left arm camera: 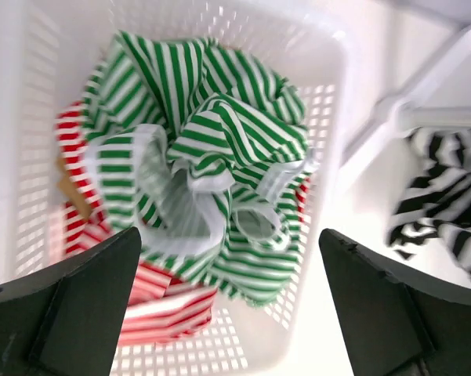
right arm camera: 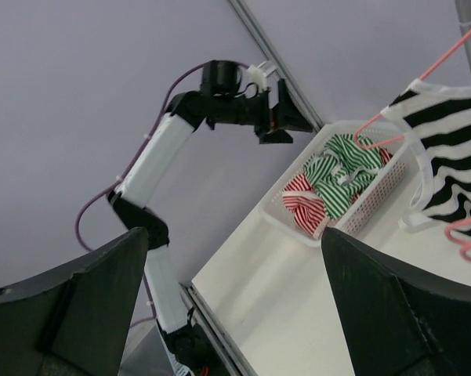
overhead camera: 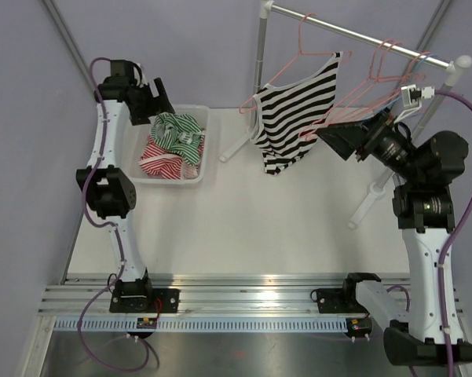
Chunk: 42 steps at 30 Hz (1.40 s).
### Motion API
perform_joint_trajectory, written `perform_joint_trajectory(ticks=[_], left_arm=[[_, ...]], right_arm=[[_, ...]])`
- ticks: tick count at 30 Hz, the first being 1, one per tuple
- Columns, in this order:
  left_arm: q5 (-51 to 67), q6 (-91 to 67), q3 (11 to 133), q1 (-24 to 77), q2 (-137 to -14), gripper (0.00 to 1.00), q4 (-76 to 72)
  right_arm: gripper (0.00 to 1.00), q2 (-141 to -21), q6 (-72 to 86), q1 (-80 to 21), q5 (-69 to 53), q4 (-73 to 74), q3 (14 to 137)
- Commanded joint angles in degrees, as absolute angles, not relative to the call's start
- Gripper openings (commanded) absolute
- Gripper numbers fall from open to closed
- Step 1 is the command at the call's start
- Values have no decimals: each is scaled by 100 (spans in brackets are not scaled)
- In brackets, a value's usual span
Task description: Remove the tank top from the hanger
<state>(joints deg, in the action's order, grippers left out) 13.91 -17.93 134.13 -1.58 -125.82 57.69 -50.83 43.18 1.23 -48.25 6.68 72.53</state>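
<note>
Black-and-white striped tank top (overhead camera: 294,118) hangs on a pink wire hanger (overhead camera: 301,39); left pincer (left arm camera: 231,301) and right pincer (right arm camera: 235,305) both gape empty.

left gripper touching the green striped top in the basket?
Apart. The right wrist view shows the left gripper, jaws open, held above the basket, with a clear gap down to the green striped top.

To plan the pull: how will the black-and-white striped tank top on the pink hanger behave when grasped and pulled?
The tank top is probably floppy and light: it hangs in loose folds. It may stretch before slipping off the hanger. The thin hanger could swing on the rail, as only its hook holds it.
</note>
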Motion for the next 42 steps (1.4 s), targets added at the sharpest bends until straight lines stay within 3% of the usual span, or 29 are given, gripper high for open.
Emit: perform_joint_trajectory(ticks=[1, 5, 9, 12, 16, 23, 28, 33, 37, 38, 41, 42], left_arm=[[2038, -1951, 13266, -343, -11515, 99, 5792], [2232, -2074, 11863, -325, -10207, 99, 5301], [1874, -2127, 10088, -63, -8442, 99, 4510], [907, -2224, 8428, 543, -6886, 99, 3790], [-295, -2250, 7218, 1387, -5252, 99, 3270], [-1230, -1926, 6145, 2021, -3922, 99, 3533], [-1415, -1679, 5381, 2021, -3542, 99, 3296], [-1283, -1591, 5353, 2021, -3577, 99, 3296], [-1195, -1529, 5256, 2021, -3595, 99, 3261], [-1169, -1529, 5265, 2021, -3603, 99, 3269], [-1055, -1512, 5265, 2021, -3639, 99, 3252], [-985, -1503, 5265, 2021, -3647, 99, 3243]], right_arm=[[100, -5685, 4683, 123, -4879, 194, 7997], [98, -6571, 4484, -419, -4177, 428, 8760], [98, -7346, 3535, -1359, -2362, 1396, 9675], [99, -7830, 3401, -1782, -965, 1713, 10089], [99, -8340, 3419, -2213, 718, 2030, 10476], [99, -9535, 3313, -2619, 2590, 2934, 11844], [98, -10536, 3340, -2672, 3049, 3551, 12989], [93, -11275, 3270, -2707, 3542, 3769, 13779], [75, -11532, 3208, -2777, 3788, 3824, 14020], [60, -11453, 3217, -2803, 3901, 3728, 13862], [42, -10944, 3147, -2944, 4157, 2867, 12870], [30, -10777, 3181, -2936, 4157, 2656, 12684]])
